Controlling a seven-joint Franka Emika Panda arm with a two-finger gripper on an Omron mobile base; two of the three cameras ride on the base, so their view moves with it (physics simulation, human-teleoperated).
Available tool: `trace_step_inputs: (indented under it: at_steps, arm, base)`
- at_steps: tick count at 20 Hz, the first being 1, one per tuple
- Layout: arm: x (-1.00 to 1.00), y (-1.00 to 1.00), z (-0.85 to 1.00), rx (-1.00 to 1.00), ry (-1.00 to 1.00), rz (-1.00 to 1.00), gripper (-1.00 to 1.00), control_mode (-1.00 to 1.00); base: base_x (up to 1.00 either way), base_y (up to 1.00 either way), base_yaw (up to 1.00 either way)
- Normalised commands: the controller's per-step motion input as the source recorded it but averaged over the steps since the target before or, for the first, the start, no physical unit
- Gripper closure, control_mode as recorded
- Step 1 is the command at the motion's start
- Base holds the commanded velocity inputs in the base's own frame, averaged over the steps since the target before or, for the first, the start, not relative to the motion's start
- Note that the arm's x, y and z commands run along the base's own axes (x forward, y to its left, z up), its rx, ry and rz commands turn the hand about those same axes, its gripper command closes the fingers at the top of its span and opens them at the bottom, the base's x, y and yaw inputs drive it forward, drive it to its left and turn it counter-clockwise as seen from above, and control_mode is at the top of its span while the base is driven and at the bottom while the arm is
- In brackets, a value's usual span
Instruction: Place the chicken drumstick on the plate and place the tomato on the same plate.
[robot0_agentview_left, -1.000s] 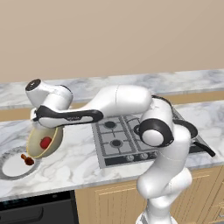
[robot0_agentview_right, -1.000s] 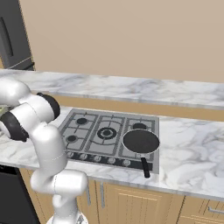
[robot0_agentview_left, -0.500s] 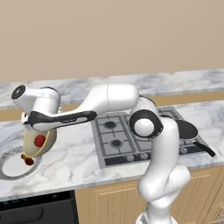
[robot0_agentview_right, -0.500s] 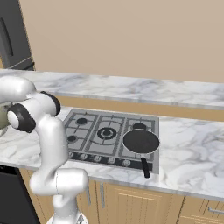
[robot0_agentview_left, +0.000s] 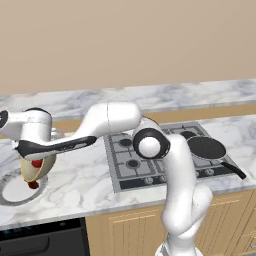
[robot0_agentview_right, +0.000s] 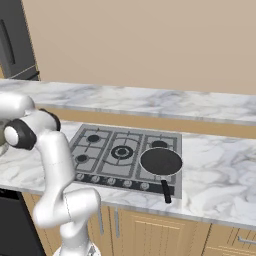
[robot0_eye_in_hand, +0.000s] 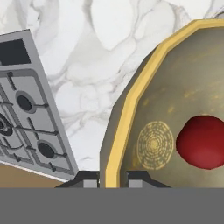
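- Reaching far out to its left, arm stretches low over the marble counter (robot0_agentview_left: 90, 180), hand over the tan-olive bowl (robot0_agentview_left: 36, 169) beside the plate (robot0_agentview_left: 10, 192)
- Bowl sits tipped in the left base view, its mouth leaning down toward the plate; in the hand view its yellow rim (robot0_eye_in_hand: 127, 109) runs up from between the two finger tips
- Gripper (robot0_eye_in_hand: 113, 177): one tip on each side of the rim, narrow gap, so it looks clamped on the bowl wall; judgement only, contact itself sits at the frame edge
- Likely reason for the hold: tilting the bowl to spill its contents onto the plate rather than picking each item out
- Tomato (robot0_eye_in_hand: 202, 142) lies inside the bowl, past the rim from the finger tips, just beside the round patterned patch on the bowl floor; red spot also visible in the bowl mouth (robot0_agentview_left: 36, 163)
- Chicken drumstick (robot0_agentview_left: 33, 185): small dark-red bit just below the bowl lip at the plate's right side; too small to say whether it rests on the plate or still touches the bowl
- Gas hob (robot0_agentview_left: 150, 160) and black frying pan (robot0_agentview_left: 206, 148) sit well apart, right of the work
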Motion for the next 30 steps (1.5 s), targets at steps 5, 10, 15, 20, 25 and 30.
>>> trace_step_inputs:
  at_steps: [5,10,15,20,25,30]
  arm:
    - [0.0,0.21,-0.08,-0.06,-0.11,0.0,1.0,-1.0]
    - [0.0,0.09,-0.09,-0.04,-0.1,0.0,1.0,-1.0]
    - [0.0,0.03,-0.09,-0.01,-0.07,0.0,1.0,-1.0]
    - [0.0,0.05,-0.09,0.0,-0.05,0.0,1.0,-1.0]
    - [-0.05,0.0,-0.01,-0.06,-0.09,0.0,1.0,-1.0]
    - [-0.1,-0.01,0.0,-0.13,-0.11,0.0,1.0,-1.0]
  base:
    - [0.0,0.0,0.0]
    - [0.0,0.0,0.0]
    - [0.0,0.0,0.0]
    - [0.0,0.0,0.0]
    - [0.0,0.0,0.0]
    - [0.0,0.0,0.0]
